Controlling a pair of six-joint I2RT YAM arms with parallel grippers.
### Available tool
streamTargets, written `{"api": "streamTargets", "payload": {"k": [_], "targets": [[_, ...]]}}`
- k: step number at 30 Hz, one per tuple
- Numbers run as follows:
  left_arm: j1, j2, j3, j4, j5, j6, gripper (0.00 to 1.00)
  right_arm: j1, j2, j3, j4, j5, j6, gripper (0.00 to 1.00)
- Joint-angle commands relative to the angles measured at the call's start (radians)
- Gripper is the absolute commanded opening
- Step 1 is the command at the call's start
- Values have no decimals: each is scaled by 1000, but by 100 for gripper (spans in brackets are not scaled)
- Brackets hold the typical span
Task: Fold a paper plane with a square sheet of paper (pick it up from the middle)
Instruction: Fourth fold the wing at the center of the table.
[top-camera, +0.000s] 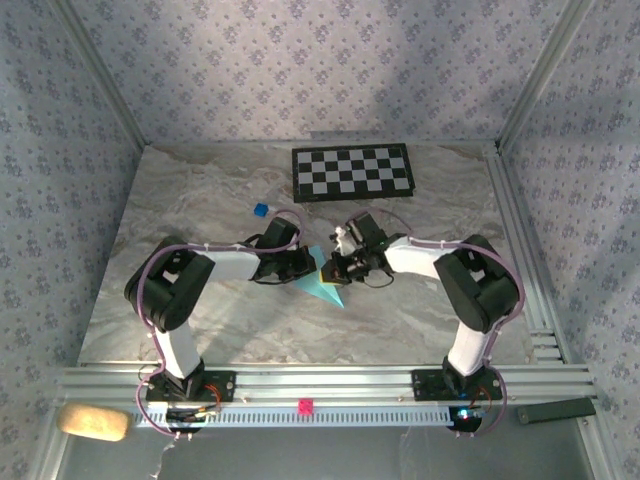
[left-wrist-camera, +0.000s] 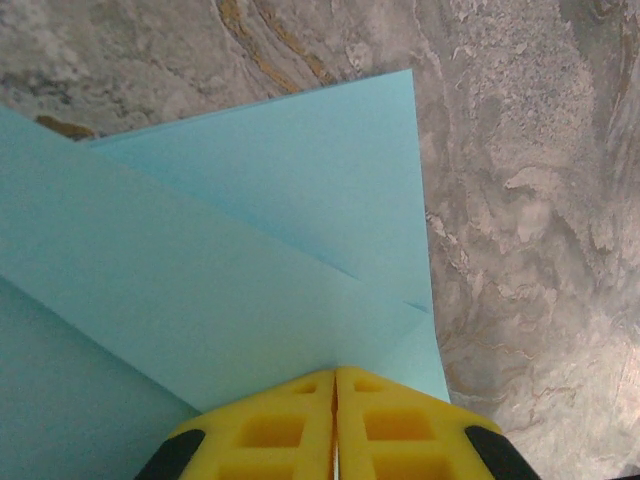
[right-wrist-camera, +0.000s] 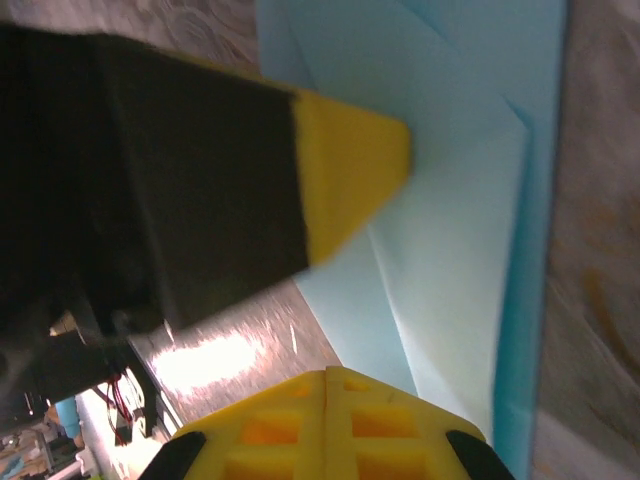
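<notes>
Paper plane (left-wrist-camera: 250, 260), creases clear from wrists, sliver from above, left gripper (left-wrist-camera: 336, 372) closed, perhaps pinching it, right gripper (right-wrist-camera: 328, 373) closed

You're looking down at a grey marbled bench (top-camera: 200, 330), with lilac floral walls (top-camera: 300, 70) enclosing three sides.

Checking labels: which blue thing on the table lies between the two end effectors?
The light-blue folded paper, a flat pointed shape; the tiny dark-blue cube sits apart, farther back and to the left.

left end effector (top-camera: 310, 266) + right end effector (top-camera: 333, 270) | tips meeting at paper plane (top-camera: 328, 290) | checkerboard (top-camera: 352, 171) behind
</notes>
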Motion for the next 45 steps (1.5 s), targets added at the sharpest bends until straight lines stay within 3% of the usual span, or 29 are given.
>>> {"api": "streamTargets", "payload": {"k": [1, 7, 33, 45], "targets": [[4, 38, -12, -68, -62, 23, 8, 14, 85, 31, -30, -14, -5, 0], [6, 36, -13, -77, -75, 26, 8, 18, 116, -13, -36, 25, -15, 0], [30, 46, -17, -83, -73, 36, 8, -45, -145, -321, -105, -16, -156, 2], [29, 43, -21, -77, -66, 35, 8, -76, -283, -252, -153, -61, -136, 2]]}}
